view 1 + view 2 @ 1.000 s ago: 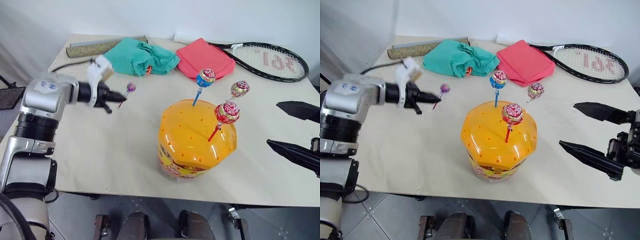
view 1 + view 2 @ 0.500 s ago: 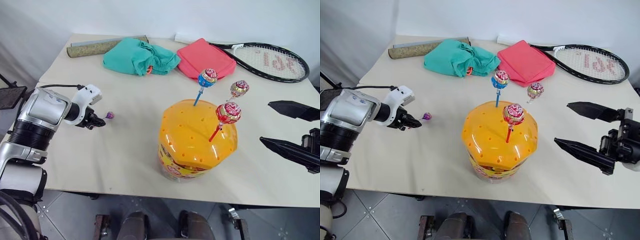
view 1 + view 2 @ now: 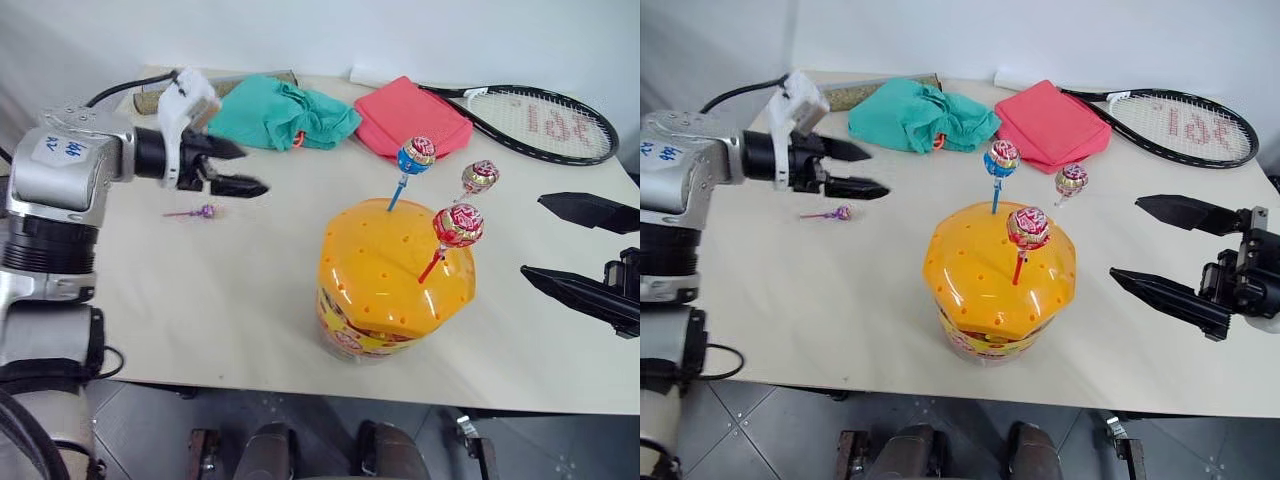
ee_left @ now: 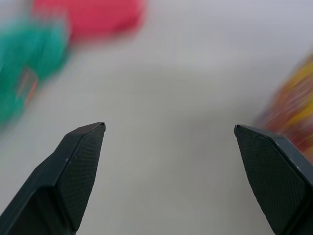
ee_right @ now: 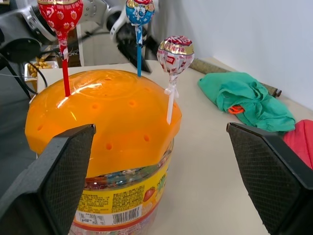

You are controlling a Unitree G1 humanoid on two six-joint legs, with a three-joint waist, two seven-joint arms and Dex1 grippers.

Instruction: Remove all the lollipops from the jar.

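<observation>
- The jar (image 3: 392,280) stands mid-table, its orange lid up.
- Left gripper (image 3: 238,168), jaws spread and empty, hangs above the table, pointing at the jar from its left.
- Right gripper (image 3: 1175,255), jaws wide and empty, flanks the jar's right side, judged nearer.
- Three lollipops (image 3: 456,226) stand stick-down in the lid, sticks near upright; the purple lollipop (image 3: 203,211) lies flat under the left gripper.

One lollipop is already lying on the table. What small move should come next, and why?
Probably swing the left gripper toward the jar and line it up on the blue lollipop. Its fingers are open and empty, the purple lollipop lies on the table, and three lollipops stand in the orange lid. The right gripper is open too.
</observation>
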